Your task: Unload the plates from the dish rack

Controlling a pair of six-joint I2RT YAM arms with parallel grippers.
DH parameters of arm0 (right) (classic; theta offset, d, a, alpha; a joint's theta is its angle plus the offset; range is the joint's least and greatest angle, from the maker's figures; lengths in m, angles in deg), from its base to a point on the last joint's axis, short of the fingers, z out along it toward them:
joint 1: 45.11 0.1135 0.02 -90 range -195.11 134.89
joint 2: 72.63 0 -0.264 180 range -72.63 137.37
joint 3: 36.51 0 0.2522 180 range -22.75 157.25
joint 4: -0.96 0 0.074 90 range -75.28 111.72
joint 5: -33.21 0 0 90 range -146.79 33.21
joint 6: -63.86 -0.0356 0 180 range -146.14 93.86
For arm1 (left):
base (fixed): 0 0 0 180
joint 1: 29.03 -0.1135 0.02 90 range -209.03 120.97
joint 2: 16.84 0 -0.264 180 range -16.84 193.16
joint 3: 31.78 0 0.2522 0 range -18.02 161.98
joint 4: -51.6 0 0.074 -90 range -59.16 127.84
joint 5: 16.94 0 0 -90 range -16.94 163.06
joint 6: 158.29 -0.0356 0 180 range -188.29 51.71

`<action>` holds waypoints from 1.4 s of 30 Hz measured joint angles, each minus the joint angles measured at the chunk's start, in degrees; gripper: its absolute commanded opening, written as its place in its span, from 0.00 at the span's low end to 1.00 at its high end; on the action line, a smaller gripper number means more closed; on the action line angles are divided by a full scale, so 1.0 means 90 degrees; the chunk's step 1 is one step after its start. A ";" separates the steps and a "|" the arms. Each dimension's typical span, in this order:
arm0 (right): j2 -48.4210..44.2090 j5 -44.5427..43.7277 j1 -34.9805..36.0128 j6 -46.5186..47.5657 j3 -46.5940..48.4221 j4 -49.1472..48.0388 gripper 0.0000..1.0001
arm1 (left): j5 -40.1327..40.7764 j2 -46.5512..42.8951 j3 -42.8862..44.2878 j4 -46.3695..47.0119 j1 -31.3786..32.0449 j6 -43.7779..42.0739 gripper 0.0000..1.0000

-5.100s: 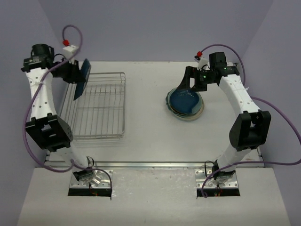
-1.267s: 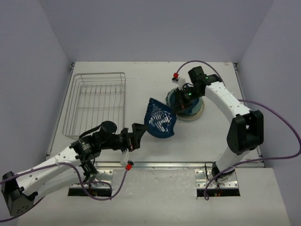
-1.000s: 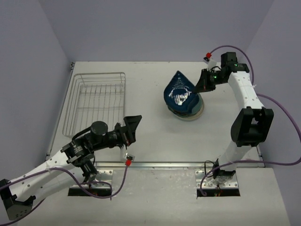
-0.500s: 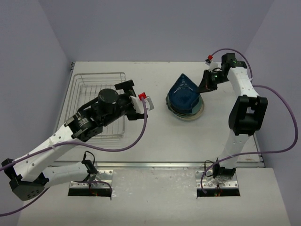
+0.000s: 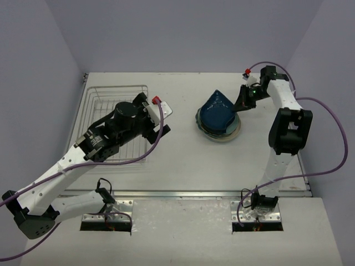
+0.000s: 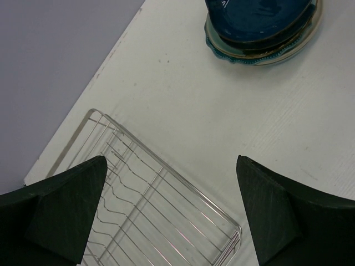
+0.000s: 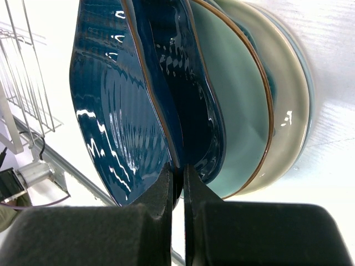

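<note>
The silver wire dish rack (image 5: 102,100) lies at the left with no plates in its visible part. A dark navy plate (image 5: 218,104) leans tilted over the stack of plates (image 5: 227,134) at centre right. My right gripper (image 5: 243,101) is shut on its right rim. In the right wrist view the fingers (image 7: 168,185) pinch the navy plate's (image 7: 111,111) edge. Behind it lie another dark blue plate (image 7: 194,94), a pale blue one (image 7: 238,105) and a cream one (image 7: 285,105). My left gripper (image 5: 156,115) hangs open above the rack's right side. Its wrist view looks between the left gripper's (image 6: 171,166) fingers onto the rack's corner (image 6: 166,216).
The left arm (image 5: 66,163) stretches across the table's front left. Purple walls close in the back and both sides. The stack (image 6: 260,39) shows at the top of the left wrist view, with bare white table (image 6: 222,111) between it and the rack.
My left arm has swung from the table's front up and back over the rack, now open. My right gripper has lowered the navy plate closer onto the stack.
</note>
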 measured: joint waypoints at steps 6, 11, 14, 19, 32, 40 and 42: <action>0.0029 -0.0027 -0.0022 0.0024 -0.0111 -0.0040 0.00 | -0.0058 0.0147 -0.0021 -0.0018 -0.0059 0.0215 1.00; 0.0053 -0.0058 -0.0025 0.0017 -0.0111 -0.0048 0.10 | -0.0037 0.0185 -0.0028 -0.0016 -0.0066 0.0271 1.00; 0.0053 -0.0070 -0.0025 0.0012 -0.0111 -0.0051 0.43 | 0.0008 0.0185 -0.0028 -0.0013 -0.0099 0.0271 1.00; 0.0026 -0.0061 -0.0025 -0.0066 -0.0114 -0.0091 0.92 | 0.0089 0.0197 -0.0028 -0.0016 -0.0212 0.0302 1.00; -0.1419 -0.0338 -0.0023 -0.0108 0.0394 0.0123 0.99 | -0.1320 0.1422 0.1588 -0.0868 -0.2200 0.1748 1.00; -0.5493 -0.1132 -0.0002 -0.0028 -0.2564 -0.1129 0.99 | -0.2722 0.1625 0.0775 -0.0780 -0.4225 0.2793 1.00; -0.6231 -0.1410 0.0030 0.0036 -0.3506 -0.1437 0.99 | -0.2752 0.1631 0.0397 -0.0656 -0.4602 0.3000 1.00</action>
